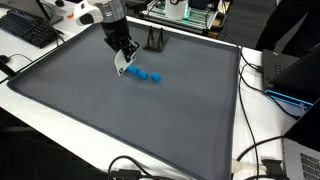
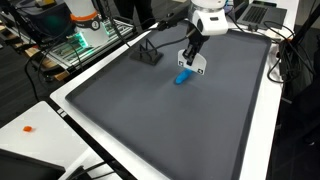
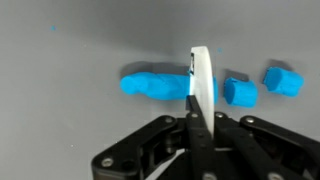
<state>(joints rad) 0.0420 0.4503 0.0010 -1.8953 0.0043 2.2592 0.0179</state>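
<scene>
My gripper (image 3: 201, 116) is shut on a thin white blade (image 3: 201, 76), seen edge-on in the wrist view. The blade stands over the right end of a long blue lump (image 3: 154, 84) on the grey mat (image 3: 70, 130); whether it touches the lump I cannot tell. Two small blue chunks (image 3: 240, 92) (image 3: 283, 80) lie to the right of the blade. In both exterior views the gripper (image 1: 123, 57) (image 2: 191, 57) hangs low over the mat with the white blade (image 1: 122, 69) (image 2: 197, 68) beside the blue pieces (image 1: 146, 74) (image 2: 182, 77).
A small black stand (image 1: 155, 42) (image 2: 148, 52) sits at the mat's far side. A white table border (image 1: 60, 115) frames the mat. A keyboard (image 1: 30, 30), a laptop (image 1: 297, 75) and cables (image 1: 262, 150) lie around the edges. An orange bit (image 2: 29, 129) lies on the white table.
</scene>
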